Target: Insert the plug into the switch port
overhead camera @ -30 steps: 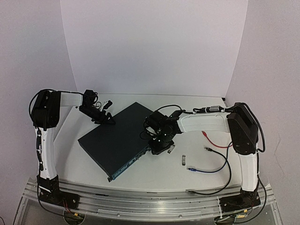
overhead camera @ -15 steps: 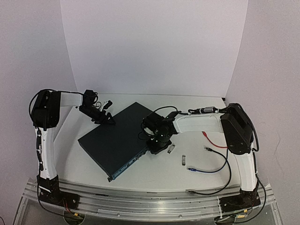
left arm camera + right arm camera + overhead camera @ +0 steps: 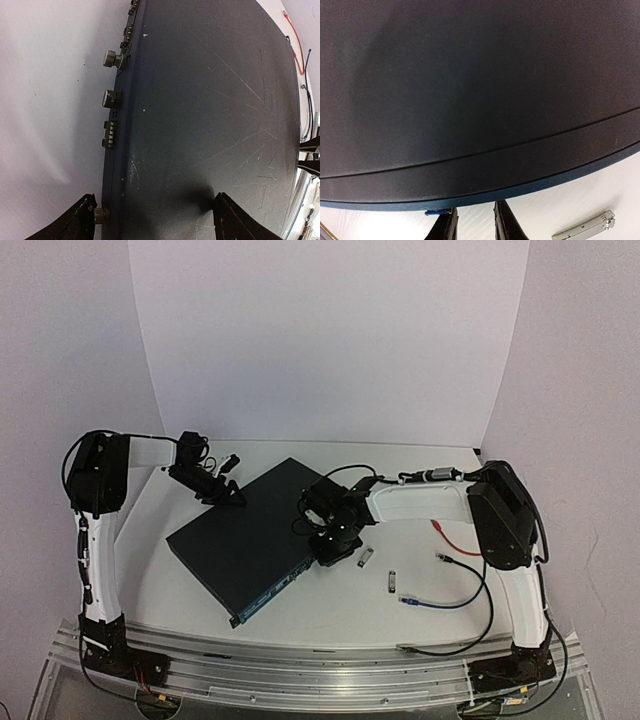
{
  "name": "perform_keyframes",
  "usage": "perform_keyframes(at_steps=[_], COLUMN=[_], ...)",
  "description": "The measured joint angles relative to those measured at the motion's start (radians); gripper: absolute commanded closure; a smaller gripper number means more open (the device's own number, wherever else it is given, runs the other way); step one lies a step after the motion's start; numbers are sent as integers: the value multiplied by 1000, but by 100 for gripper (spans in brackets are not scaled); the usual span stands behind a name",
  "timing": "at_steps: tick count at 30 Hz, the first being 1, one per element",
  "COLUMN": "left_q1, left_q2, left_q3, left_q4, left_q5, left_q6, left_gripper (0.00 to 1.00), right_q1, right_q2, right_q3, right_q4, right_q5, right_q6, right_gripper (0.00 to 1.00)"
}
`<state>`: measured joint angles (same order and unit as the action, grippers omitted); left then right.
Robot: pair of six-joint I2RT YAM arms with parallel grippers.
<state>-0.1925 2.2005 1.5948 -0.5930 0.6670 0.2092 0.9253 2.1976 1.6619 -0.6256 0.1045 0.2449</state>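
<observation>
The switch (image 3: 245, 540) lies slanted on the table, a flat dark box with its socket row (image 3: 270, 592) on the near face. It fills the left wrist view (image 3: 210, 100) and the right wrist view (image 3: 470, 75). My left gripper (image 3: 228, 496) is open at the switch's far left edge. In its wrist view (image 3: 159, 220) one finger touches a thumbscrew (image 3: 100, 215) and the other is over the lid. My right gripper (image 3: 333, 548) is at the switch's right edge. Its jaws (image 3: 476, 225) stand narrowly apart with only bare table between. A small blue tab (image 3: 439, 212) sits by its left fingertip. Which item is the plug I cannot tell.
A silver metal module (image 3: 366, 558) lies just right of my right gripper, also seen in the right wrist view (image 3: 583, 228). Another module (image 3: 392, 582) lies beyond it. A blue cable end (image 3: 408, 600), a black cable end (image 3: 443, 557) and a red cable (image 3: 455, 540) lie at the right.
My right gripper has shifted left toward the switch's edge and its jaws have narrowed. The left arm and the switch have not moved.
</observation>
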Motion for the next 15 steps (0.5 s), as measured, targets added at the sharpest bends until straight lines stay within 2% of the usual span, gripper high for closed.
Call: perform_keyframes(at_steps=[15], left_q1=[1], left_q2=[-2], left_q3=[-10], left_q4=[14], left_q5=[4], left_q6=[-6], left_gripper=[22], right_q1=[6], right_q2=[4], right_q3=[-59], right_q4=[91], right_q5=[17], right_q6=[153], right_gripper=[78])
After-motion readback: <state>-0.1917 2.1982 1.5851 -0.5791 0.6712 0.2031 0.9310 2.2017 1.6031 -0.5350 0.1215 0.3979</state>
